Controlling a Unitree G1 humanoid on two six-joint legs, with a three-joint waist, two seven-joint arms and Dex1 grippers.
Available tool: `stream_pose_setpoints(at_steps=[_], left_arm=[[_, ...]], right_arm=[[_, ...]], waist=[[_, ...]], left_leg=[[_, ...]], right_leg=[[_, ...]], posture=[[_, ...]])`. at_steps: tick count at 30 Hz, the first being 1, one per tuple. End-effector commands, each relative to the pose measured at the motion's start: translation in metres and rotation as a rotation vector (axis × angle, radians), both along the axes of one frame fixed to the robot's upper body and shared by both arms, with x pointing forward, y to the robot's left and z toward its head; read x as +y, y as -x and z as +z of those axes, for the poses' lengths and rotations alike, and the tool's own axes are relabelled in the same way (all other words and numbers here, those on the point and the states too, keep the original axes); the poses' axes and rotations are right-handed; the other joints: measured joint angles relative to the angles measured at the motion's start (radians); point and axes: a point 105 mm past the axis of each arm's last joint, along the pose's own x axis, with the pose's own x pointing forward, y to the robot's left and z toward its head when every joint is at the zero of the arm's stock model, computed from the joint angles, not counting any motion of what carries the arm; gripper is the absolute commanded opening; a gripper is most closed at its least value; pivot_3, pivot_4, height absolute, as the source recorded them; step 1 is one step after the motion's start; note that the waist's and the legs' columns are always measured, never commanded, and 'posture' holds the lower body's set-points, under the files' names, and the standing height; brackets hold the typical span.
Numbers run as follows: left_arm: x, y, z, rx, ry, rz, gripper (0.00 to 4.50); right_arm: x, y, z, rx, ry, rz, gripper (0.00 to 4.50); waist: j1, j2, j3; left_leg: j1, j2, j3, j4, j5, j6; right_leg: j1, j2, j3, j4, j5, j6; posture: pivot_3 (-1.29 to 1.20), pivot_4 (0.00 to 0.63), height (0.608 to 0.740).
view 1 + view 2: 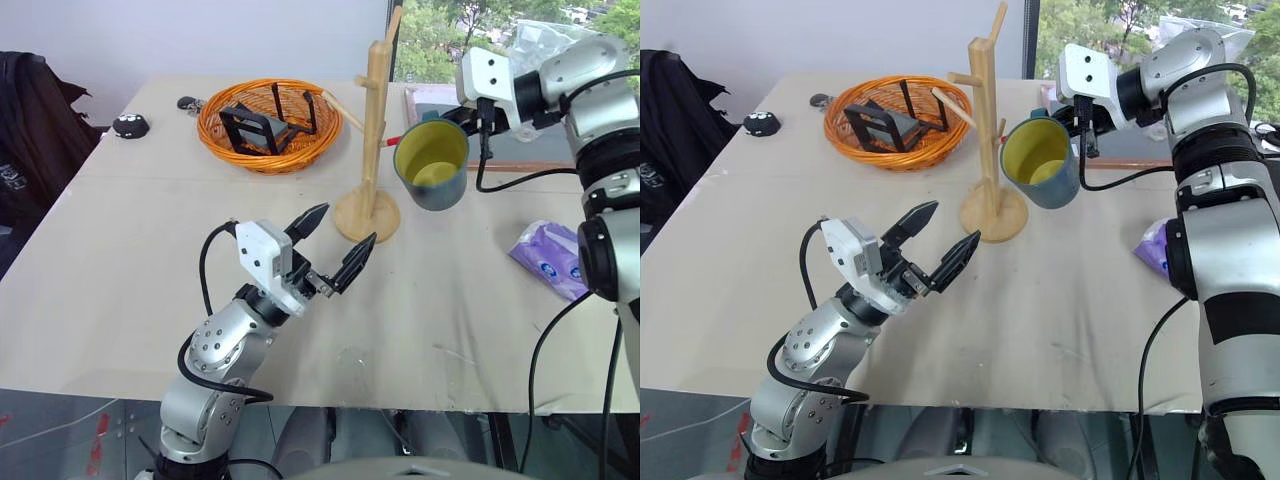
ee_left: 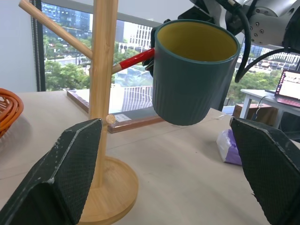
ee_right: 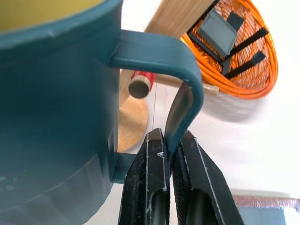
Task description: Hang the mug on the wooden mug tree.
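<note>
While our right gripper (image 3: 167,140) pinches the mug (image 1: 432,163) by its handle, aloft just right of the mug tree (image 1: 371,140), hanging remains; left gripper (image 1: 334,243) idles open nearby.

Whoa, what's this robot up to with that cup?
It is trying to hang a teal mug on the wooden mug tree. The right end effector is shut on the mug's handle and holds the mug in the air beside the tree, with the red-tipped peg seen through the handle loop in the right wrist view; the mug is not hung yet. The left end effector hangs open over the table, holding nothing. An orange wicker basket sits behind.
</note>
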Motion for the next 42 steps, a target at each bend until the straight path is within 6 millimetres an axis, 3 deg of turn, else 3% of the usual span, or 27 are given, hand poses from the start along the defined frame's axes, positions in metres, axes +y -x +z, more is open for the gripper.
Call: stream_pose_setpoints(at_steps=[1, 8, 17, 24, 27, 30, 33, 36, 39, 40, 42], left_arm=[[0.001, 0.003, 0.009, -0.044, 0.011, -0.007, 4.5], [0.002, 0.0, 0.009, -0.04, 0.005, -0.01, 4.5], [0.002, 0.001, 0.009, -0.032, -0.002, -0.018, 4.5], [0.001, 0.0, 0.009, -0.032, -0.005, -0.028, 4.5], [0.001, -0.001, 0.009, -0.03, -0.007, -0.031, 4.5], [0.004, 0.0, 0.005, -0.017, -0.02, -0.024, 4.5], [0.009, 0.002, -0.003, 0.031, -0.046, -0.01, 4.5], [0.02, 0.004, -0.011, 0.077, -0.091, 0.026, 4.5], [0.032, 0.009, -0.042, 0.172, -0.214, 0.044, 4.5], [0.035, 0.009, -0.056, 0.217, -0.27, 0.05, 4.5], [0.039, 0.011, -0.076, 0.28, -0.34, 0.062, 4.5]], right_arm=[[0.017, 0.006, 0.024, -0.059, 0.008, 0.037, 0.02], [0.025, 0.002, 0.019, -0.065, 0.01, -0.013, 0.02], [0.015, 0.003, 0.026, -0.062, -0.02, -0.053, 4.32], [-0.002, 0.005, 0.04, -0.039, -0.082, -0.108, 4.48], [-0.02, 0.008, 0.047, -0.002, -0.139, -0.151, 4.48], [-0.043, 0.024, 0.043, 0.107, -0.192, -0.139, 4.48], [-0.067, 0.043, 0.027, 0.202, -0.249, -0.153, 4.48], [-0.1, 0.063, -0.01, 0.262, -0.333, -0.25, 4.48], [-0.104, 0.103, -0.07, 0.323, -0.582, -0.365, 4.48], [-0.106, 0.115, -0.095, 0.331, -0.616, -0.447, 4.48], [-0.099, 0.144, -0.127, 0.331, -0.659, -0.522, 4.48]], waist=[[0.0, 0.0, 0.0], [0.003, 0.001, 0.0], [0.001, 0.001, 0.0], [0.001, 0.001, 0.0], [0.004, 0.001, 0.0], [0.007, 0.0, 0.0], [0.007, 0.0, 0.0], [0.008, -0.001, 0.0], [0.009, -0.001, -0.001], [0.018, -0.005, -0.007], [0.027, 0.002, -0.003]], left_leg=[[0.0, 0.0, 0.0, 0.0, 0.0, 0.0], [0.0, 0.0, -0.001, 0.0, 0.0, 0.0], [-0.002, -0.001, -0.001, -0.001, 0.0, 0.0], [-0.003, -0.001, 0.0, -0.001, 0.0, 0.0], [-0.004, -0.001, 0.0, -0.001, 0.0, 0.0], [-0.005, -0.001, 0.0, -0.001, 0.0, 0.0], [-0.005, -0.001, -0.002, -0.001, 0.0, 0.0], [-0.006, 0.001, -0.002, -0.001, -0.001, 0.001], [-0.005, 0.001, 0.001, 0.0, 0.0, 0.001], [-0.005, 0.002, -0.002, -0.001, -0.001, 0.003], [-0.005, 0.004, -0.011, -0.004, -0.002, 0.003]], right_leg=[[0.0, 0.0, 0.0, 0.0, 0.0, 0.0], [0.0, 0.0, -0.001, 0.0, 0.0, 0.0], [-0.003, -0.001, -0.001, 0.001, 0.0, 0.0], [-0.004, -0.001, 0.0, 0.001, 0.0, 0.0], [-0.004, -0.001, 0.0, 0.0, 0.0, 0.0], [-0.005, -0.001, 0.0, 0.0, 0.0, 0.0], [-0.004, -0.002, -0.002, 0.0, 0.0, 0.0], [-0.004, -0.003, -0.002, 0.0, 0.0, 0.0], [-0.005, -0.003, 0.0, 0.0, 0.0, 0.0], [-0.003, -0.001, -0.003, 0.0, 0.0, 0.0], [0.001, 0.002, -0.011, 0.001, -0.001, -0.002]], posture=[[0.0, 0.15, 0.737], [0.0, 0.15, 0.737], [0.0, 0.15, 0.737], [0.0, 0.15, 0.737], [0.0, 0.15, 0.737], [0.0, 0.15, 0.737], [0.0, 0.15, 0.737], [0.0, 0.15, 0.737], [0.0, 0.15, 0.737], [0.0, 0.15, 0.737], [0.0, 0.15, 0.737]])
